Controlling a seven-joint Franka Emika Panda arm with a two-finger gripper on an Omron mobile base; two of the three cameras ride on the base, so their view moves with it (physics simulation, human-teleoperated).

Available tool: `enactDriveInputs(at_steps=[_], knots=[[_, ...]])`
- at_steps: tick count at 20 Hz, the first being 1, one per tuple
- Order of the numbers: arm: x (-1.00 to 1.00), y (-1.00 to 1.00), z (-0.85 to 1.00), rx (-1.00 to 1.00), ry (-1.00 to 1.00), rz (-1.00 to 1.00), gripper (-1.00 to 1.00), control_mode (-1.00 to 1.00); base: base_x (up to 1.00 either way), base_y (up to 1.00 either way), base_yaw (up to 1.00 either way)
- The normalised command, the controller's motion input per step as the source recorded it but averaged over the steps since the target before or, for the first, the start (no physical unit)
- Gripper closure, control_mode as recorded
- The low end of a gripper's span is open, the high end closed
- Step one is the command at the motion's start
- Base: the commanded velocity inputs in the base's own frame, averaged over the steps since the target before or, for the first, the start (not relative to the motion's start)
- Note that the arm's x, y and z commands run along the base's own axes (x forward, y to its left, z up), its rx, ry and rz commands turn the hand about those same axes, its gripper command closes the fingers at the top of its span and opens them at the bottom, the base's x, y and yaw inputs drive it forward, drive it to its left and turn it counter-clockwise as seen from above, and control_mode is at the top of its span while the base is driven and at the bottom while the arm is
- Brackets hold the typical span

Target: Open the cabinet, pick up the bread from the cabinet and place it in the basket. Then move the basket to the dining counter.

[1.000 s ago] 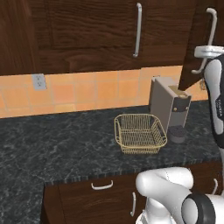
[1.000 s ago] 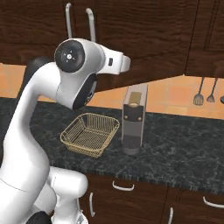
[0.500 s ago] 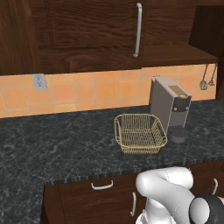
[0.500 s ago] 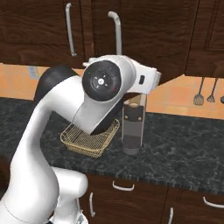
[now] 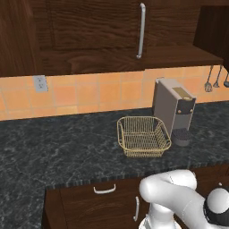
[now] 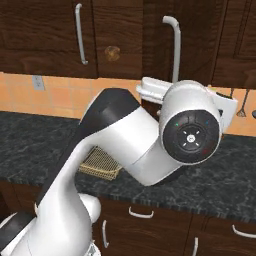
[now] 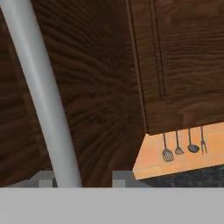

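The cabinet (image 5: 89, 31) is dark wood; its left door stays closed, its right door (image 6: 195, 40) stands swung out. In the hand view my gripper (image 7: 82, 178) is open around that door's silver bar handle (image 7: 39, 87). The bar passes between the fingertips (image 7: 43, 179), close to the left one and clear of the right one. In the gap between the doors a small round brown lump shows, the bread (image 6: 112, 52). The golden wire basket (image 5: 143, 136) sits empty on the black counter, partly behind my arm in the right base view. The dining counter is out of view.
A grey coffee machine (image 5: 173, 107) stands right next to the basket on the black speckled counter (image 5: 53, 143). Utensils (image 5: 212, 80) hang on the tiled wall at the right. Drawers with curved handles (image 5: 105, 190) run below the counter edge.
The right door has swung further out, its handle moving right in the right base view. My arm followed it, partly left the left base view and now looms large in the right one.
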Motion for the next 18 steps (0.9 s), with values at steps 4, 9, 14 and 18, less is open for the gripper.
enactDriveInputs(at_steps=[4, 9, 14, 18], knots=[[-0.61, 0.01, 0.00, 0.03, -0.36, -0.04, 1.00, -1.00, 0.00, 0.00, 0.00], [-0.98, 0.17, 0.07, 0.05, -0.33, -0.05, 1.00, -1.00, 0.00, 0.00, 0.00], [-0.86, 0.98, -0.13, -0.01, -0.20, -0.03, 1.00, -1.00, 0.00, 0.00, 0.00], [-0.13, 1.00, -0.08, -0.10, -0.17, -0.09, 1.00, -1.00, 0.00, 0.00, 0.00]])
